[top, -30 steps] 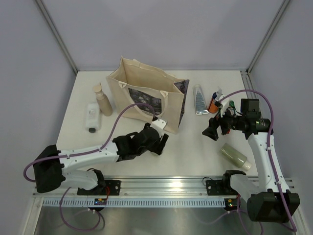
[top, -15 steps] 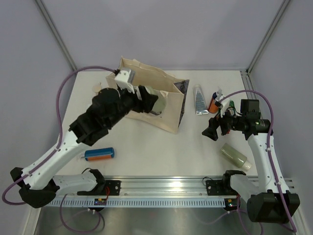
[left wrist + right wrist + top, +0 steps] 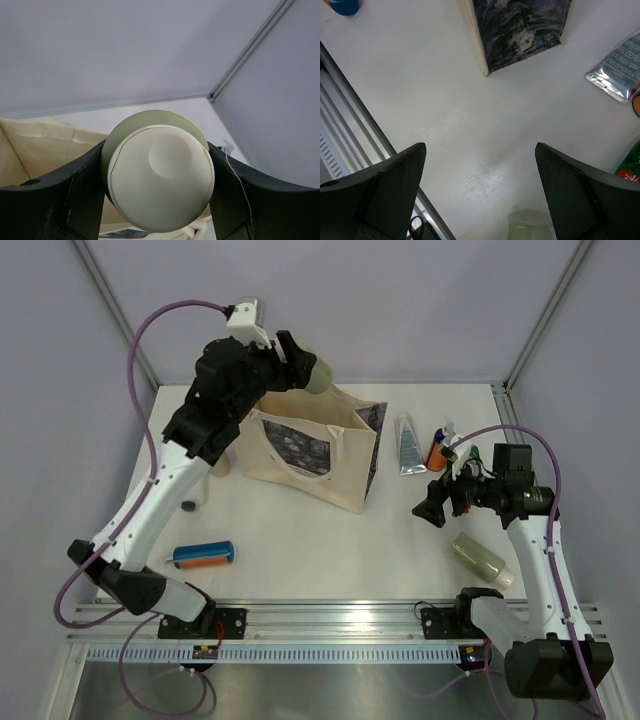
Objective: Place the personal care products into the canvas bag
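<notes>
- Dark fingers (image 3: 55, 195) of the left gripper (image 3: 306, 372) are clamped on both sides of a sage-green round bottle (image 3: 159, 180), whose pale end faces the wrist camera.
- From overhead, this bottle hangs raised at the far rim of the cream canvas tote bag (image 3: 345, 475). The bag's mouth stands open, and the enclosure's back wall is close behind.
- The left wrist view also shows the bag's cream inner wall, below and left of the bottle.
- Fingers of the right gripper (image 3: 432, 508) are spread wide over bare white table (image 3: 300, 540), between the bag and a second sage-green bottle (image 3: 483, 560) lying near the front right edge.
- The right wrist view adds the bag's dark-printed end panel and a grey foil tube (image 3: 617, 70).
- A blue-and-orange cylinder (image 3: 203, 555) lies front left, well apart from the bag.
</notes>
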Tool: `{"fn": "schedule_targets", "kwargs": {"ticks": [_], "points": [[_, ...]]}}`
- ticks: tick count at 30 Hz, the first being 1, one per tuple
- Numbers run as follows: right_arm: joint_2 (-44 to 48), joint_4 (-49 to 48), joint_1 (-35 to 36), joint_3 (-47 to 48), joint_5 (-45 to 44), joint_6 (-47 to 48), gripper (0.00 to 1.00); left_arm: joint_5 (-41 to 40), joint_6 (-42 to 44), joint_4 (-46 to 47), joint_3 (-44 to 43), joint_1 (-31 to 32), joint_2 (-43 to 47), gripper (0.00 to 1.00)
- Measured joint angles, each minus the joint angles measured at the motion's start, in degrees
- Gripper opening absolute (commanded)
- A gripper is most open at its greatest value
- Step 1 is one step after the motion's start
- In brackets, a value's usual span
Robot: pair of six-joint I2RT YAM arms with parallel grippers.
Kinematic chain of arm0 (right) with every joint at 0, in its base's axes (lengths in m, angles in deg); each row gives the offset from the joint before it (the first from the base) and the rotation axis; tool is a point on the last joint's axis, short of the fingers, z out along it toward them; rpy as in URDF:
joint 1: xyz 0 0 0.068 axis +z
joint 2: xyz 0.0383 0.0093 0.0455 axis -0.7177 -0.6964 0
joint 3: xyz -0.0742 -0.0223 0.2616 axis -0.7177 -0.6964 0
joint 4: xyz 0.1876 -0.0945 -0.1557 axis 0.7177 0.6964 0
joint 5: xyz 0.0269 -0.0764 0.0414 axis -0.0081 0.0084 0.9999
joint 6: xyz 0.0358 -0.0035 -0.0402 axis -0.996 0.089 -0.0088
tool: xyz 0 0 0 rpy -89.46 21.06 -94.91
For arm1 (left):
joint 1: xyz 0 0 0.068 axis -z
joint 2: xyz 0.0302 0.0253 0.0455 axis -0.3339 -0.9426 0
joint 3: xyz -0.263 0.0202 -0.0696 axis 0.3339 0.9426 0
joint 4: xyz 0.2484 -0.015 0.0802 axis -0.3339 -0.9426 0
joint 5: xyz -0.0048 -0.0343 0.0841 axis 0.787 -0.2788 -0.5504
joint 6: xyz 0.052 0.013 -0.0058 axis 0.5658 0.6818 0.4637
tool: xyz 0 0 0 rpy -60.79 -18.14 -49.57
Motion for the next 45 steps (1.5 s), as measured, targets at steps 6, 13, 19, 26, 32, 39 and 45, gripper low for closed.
{"fn": "schedule_targets", "kwargs": {"ticks": [6,13,19,26,32,39,45], "points": [[0.7,-0.3,0.0,-0.1,0.0,-0.4,1.0,3.0,0.3,-2.9,4.3,0.0,-4.4,0.0],[0.8,-1.3,0.0,-0.7,0.0,-0.7,0.99,4.9,1.9,-3.4,9.0,0.1,-4.4,0.0],[0.3,-1.4,0.0,-0.7,0.1,-1.4,0.99,10.1,1.2,0.3,11.6,0.0,-8.1,0.0],[0.2,-1.6,0.0,-0.7,0.4,-2.0,1.0,17.7,-1.2,5.8,11.2,0.0,-16.8,0.0],[0.3,-2.4,0.0,-1.4,0.5,-2.5,0.99,22.8,-1.2,6.9,10.2,-0.1,-20.0,0.0],[0.3,-3.0,0.0,-1.7,0.5,-2.8,1.0,27.5,-1.1,7.9,10.1,-0.2,-23.6,0.38],[0.3,-3.0,0.0,-1.8,0.5,-2.8,1.0,29.0,-0.9,6.9,10.1,-0.2,-26.2,0.78]]}}
